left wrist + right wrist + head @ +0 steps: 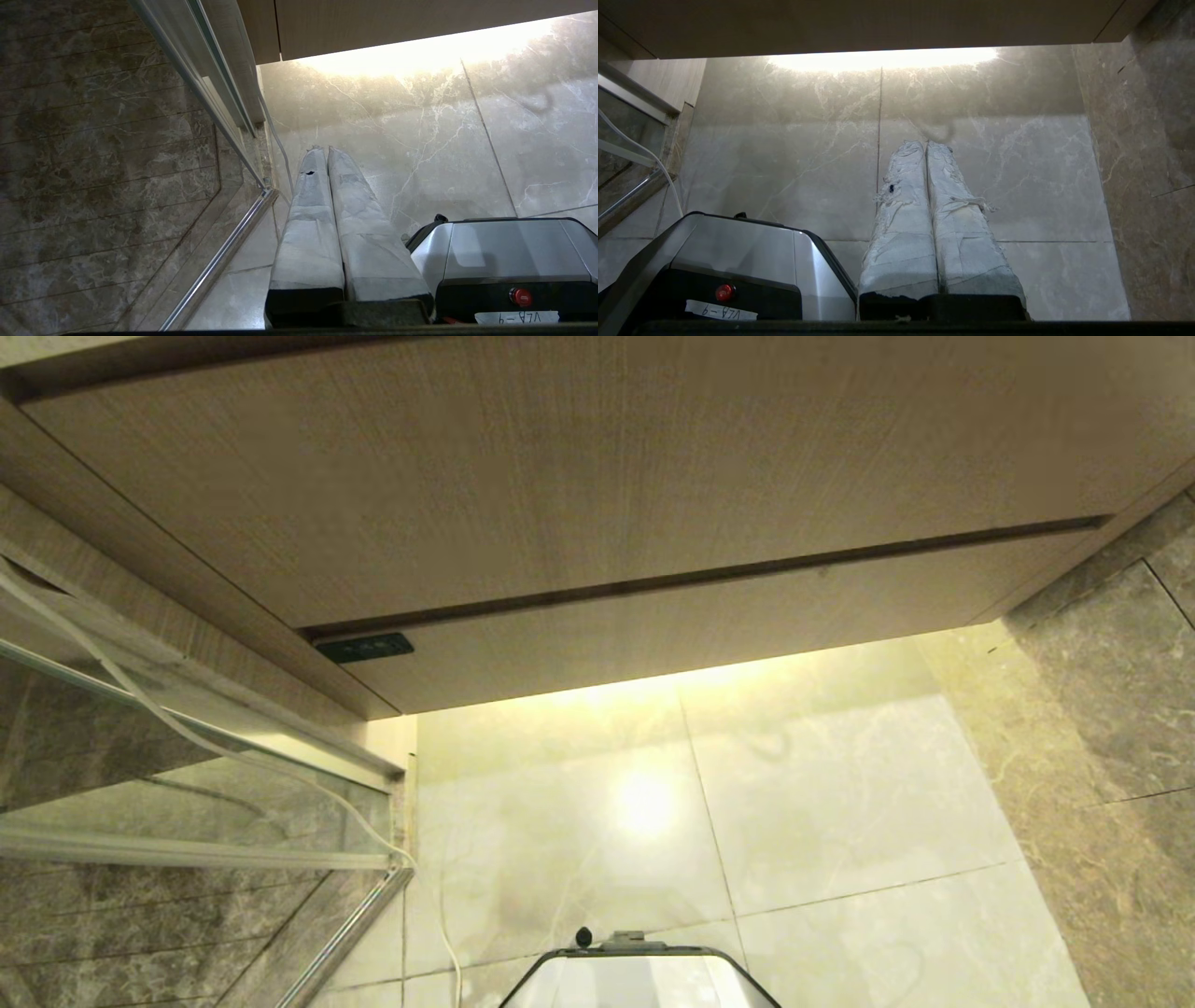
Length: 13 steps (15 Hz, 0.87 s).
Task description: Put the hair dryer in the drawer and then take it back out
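Observation:
The drawer (709, 621) is the low wood-grain front under the taller panel (560, 476) of the wall-hung cabinet, and it is pushed in flush. The hair dryer is out of view. Neither arm shows in the head view. My left gripper (325, 148) hangs beside the robot's base, pointing down at the pale floor tiles, its taped fingers (308, 219) pressed together with nothing between them. On the other side of the base my right gripper (926, 142) hangs the same way, shut and empty, over the tiles.
The robot's grey base (639, 975) faces the cabinet across glossy marble tiles (840, 803) lit from under it. A glass shower screen with a chrome rail (345, 933) and a thin white cord (187, 733) stand at the left. A dark marble wall (1120, 709) closes the right.

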{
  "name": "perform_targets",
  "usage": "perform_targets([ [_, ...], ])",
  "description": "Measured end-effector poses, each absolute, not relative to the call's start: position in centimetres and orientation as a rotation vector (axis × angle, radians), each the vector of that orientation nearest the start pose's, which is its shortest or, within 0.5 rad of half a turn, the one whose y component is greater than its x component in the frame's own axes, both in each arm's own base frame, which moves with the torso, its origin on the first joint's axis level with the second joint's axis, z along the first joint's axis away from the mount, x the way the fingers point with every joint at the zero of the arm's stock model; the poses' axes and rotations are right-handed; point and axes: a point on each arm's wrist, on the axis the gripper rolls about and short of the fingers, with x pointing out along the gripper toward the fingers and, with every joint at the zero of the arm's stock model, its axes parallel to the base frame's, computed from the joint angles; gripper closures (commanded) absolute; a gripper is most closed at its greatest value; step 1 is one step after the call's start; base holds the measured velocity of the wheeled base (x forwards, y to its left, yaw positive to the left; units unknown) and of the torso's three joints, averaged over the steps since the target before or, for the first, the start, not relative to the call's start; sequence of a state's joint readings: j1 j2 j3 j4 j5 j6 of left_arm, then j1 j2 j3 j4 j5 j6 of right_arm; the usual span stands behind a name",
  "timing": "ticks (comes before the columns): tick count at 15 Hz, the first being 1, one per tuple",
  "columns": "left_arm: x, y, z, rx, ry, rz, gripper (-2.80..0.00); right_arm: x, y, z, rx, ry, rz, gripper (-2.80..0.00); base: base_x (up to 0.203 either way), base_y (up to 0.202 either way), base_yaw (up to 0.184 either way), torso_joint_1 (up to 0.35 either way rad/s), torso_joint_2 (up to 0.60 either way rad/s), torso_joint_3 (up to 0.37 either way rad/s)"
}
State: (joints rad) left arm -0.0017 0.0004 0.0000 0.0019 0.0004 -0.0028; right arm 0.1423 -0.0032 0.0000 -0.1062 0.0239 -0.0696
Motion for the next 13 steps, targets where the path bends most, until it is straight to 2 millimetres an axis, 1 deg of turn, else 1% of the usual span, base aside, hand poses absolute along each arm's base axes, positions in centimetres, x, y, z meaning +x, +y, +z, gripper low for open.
perform_targets([
  [13,-2.28,0.0,7.53,-0.003,0.002,-0.001,0.0,-2.35,-0.28,8.66,-0.069,-0.118,0.162,0.0,0.0,0.0,0.0,0.0,0.0,0.0],
])
